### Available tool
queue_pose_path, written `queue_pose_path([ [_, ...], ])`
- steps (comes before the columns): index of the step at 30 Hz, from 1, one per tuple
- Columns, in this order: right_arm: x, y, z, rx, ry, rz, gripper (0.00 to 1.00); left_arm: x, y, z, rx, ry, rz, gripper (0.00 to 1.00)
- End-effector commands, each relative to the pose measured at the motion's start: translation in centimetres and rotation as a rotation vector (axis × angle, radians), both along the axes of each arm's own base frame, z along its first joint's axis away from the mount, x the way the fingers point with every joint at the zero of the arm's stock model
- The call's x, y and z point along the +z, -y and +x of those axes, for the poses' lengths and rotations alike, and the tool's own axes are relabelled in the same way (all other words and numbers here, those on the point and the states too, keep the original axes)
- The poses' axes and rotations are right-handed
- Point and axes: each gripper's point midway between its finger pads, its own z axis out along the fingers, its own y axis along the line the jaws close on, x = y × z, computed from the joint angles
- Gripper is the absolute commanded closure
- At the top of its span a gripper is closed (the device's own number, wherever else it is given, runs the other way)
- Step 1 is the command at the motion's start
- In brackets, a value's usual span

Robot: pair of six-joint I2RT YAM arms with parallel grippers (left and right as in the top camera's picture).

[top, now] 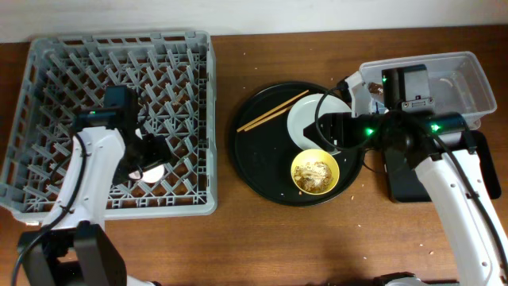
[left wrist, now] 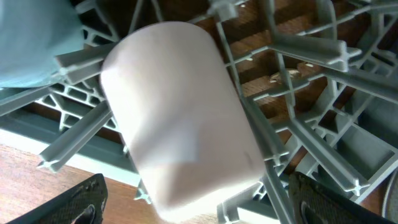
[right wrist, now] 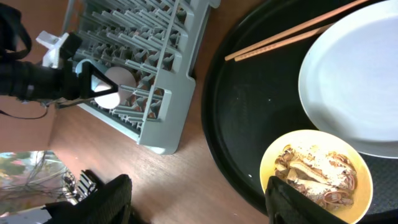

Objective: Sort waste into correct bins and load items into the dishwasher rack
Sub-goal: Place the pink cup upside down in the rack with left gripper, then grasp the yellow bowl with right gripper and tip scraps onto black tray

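A brown wooden table (top: 238,238) fills the overhead view, with the grey dishwasher rack (top: 48,71) on its left side and a round black tray (top: 262,171) in the middle. On that tray lie the chopsticks (top: 274,110), the pale plate (top: 305,115) and the yellow bowl (top: 316,173), which holds brownish food scraps (top: 313,176). The clear tub (top: 468,79) stands at the far right edge, and the flat black tray (top: 401,187) lies just in front of it, partly under the right arm. The left gripper (top: 147,155) hangs over the near part of the rack, just above the pink cup (top: 152,171). The right gripper (top: 321,129) hovers over the plate's near edge. In the left wrist view, the pink cup (left wrist: 180,124) lies on its side among the rack's pegs, with the light-blue cup (left wrist: 31,37) just beside it at the upper left. The left fingers (left wrist: 81,202) are spread wide at the bottom corners, and the pink cup sits between and ahead of them, clear of both tips. In the right wrist view, the right fingers (right wrist: 298,202) are also spread apart and grip nothing. Between them show bare wood and the round tray's rim. The yellow bowl (right wrist: 317,171) sits just beside one finger, outside the gap, with the plate (right wrist: 354,81) beyond it.
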Motion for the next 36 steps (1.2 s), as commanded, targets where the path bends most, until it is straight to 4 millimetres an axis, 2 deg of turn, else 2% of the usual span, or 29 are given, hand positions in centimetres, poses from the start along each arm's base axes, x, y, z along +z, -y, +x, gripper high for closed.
queue_pose_path([
  [1,-0.8,1.7,-0.1,-0.061,-0.005,-0.104,0.3,5.7,0.6,2.2,-0.018,0.146,-0.134,0.04],
  [3,-1.2,1.5,-0.6,-0.051,-0.03,-0.11,0.33,9.8,2.4,3.4,-0.119,0.274,-0.214,0.06],
  [4,-1.5,0.9,-0.8,-0.031,-0.038,-0.118,0.35,11.5,4.2,3.5,-0.243,0.341,-0.294,0.18],
  [5,-2.0,-0.1,-1.0,-0.002,-0.041,-0.139,0.37,12.8,5.8,3.4,-0.364,0.402,-0.357,0.21],
  [6,-3.5,-1.2,-0.9,0.029,-0.039,-0.228,0.38,14.4,7.5,2.9,-0.499,0.475,-0.424,0.22],
  [7,-5.9,-1.7,-0.5,0.011,-0.052,-0.375,0.4,16.3,8.6,2.5,-0.588,0.557,-0.461,0.21],
  [8,-8.0,-2.1,-0.2,-0.027,-0.095,-0.461,0.52,17.8,9.2,1.9,-0.629,0.609,-0.472,0.21],
  [10,-12.4,-4.1,-0.8,0.025,-0.206,-0.522,0.61,19.1,9.3,1.2,-0.642,0.649,-0.454,0.2],
  [11,-15.5,-3.4,-0.3,-0.037,-0.273,-0.616,0.68,19.3,9.3,1.1,-0.644,0.656,-0.451,0.16],
  [12,-17.6,-2.9,0.1,-0.059,-0.305,-0.669,0.72,19.3,9.3,1.0,-0.644,0.656,-0.451,0.16],
  [13,-19.6,-3.5,0.5,-0.047,-0.332,-0.666,0.78,19.3,9.3,1.0,-0.644,0.656,-0.451,0.16],
  [14,-21.5,-4.5,0.5,-0.026,-0.371,-0.634,0.79,19.3,9.3,1.0,-0.644,0.656,-0.451,0.16],
  [15,-22.6,-4.5,0.6,-0.068,-0.407,-0.637,0.81,19.3,9.3,1.0,-0.644,0.656,-0.451,0.16],
  [17,-23.3,-4.6,0.9,-0.085,-0.413,-0.633,0.9,19.3,9.3,1.0,-0.644,0.655,-0.451,0.16],
  [18,-23.4,-4.6,0.8,-0.116,-0.427,-0.626,0.89,19.3,9.3,1.0,-0.644,0.655,-0.451,0.16],
  [19,-23.6,-4.5,0.6,-0.134,-0.439,-0.626,0.81,19.3,9.3,1.0,-0.644,0.655,-0.452,0.16],
  [20,-24.4,-4.3,0.2,-0.156,-0.452,-0.622,0.96,19.2,9.3,1.0,-0.643,0.652,-0.453,0.15],
  [22,-24.1,-4.3,0.3,-0.163,-0.452,-0.612,0.96,19.2,9.3,1.0,-0.643,0.652,-0.453,0.15],
  [23,-23.1,-4.5,0.4,-0.17,-0.449,-0.574,0.96,19.2,9.3,1.0,-0.642,0.652,-0.452,0.06],
  [24,-20.5,-4.7,1.0,-0.183,-0.426,-0.483,0.96,19.2,9.3,1.0,-0.642,0.652,-0.452,0.01],
  [25,-16.8,-4.3,1.9,-0.207,-0.392,-0.355,0.96,19.1,9.2,1.0,-0.64,0.649,-0.443,0.01],
  [26,-14.5,-3.6,2.5,-0.23,-0.365,-0.279,0.96,19.1,9.0,1.0,-0.638,0.646,-0.434,0.01],
  [27,-10.6,-1.6,3.5,-0.244,-0.297,-0.163,0.96,19.1,9.0,1.0,-0.638,0.646,-0.434,0.01],
  [28,-8.8,0.1,3.9,-0.247,-0.255,-0.106,0.96,19.1,9.0,1.0,-0.638,0.646,-0.434,0.01],
  [29,-6.6,3.9,4.8,-0.272,-0.199,-0.023,0.96,19.1,9.0,1.0,-0.638,0.646,-0.434,0.01],
  [32,-5.9,9.9,4.9,-0.316,-0.179,0.163,0.96,19.1,9.0,1.0,-0.638,0.646,-0.434,0.01],
  [33,-6.8,13.0,4.6,-0.37,-0.164,0.226,0.96,19.1,9.0,1.0,-0.638,0.646,-0.434,0.01],
  [34,-7.0,16.2,4.5,-0.417,-0.087,0.37,0.96,19.1,9.0,1.0,-0.638,0.646,-0.434,0.01],
  [36,-7.0,19.0,3.6,-0.436,0.024,0.515,0.96,19.1,9.0,1.0,-0.638,0.646,-0.434,0.01],
])
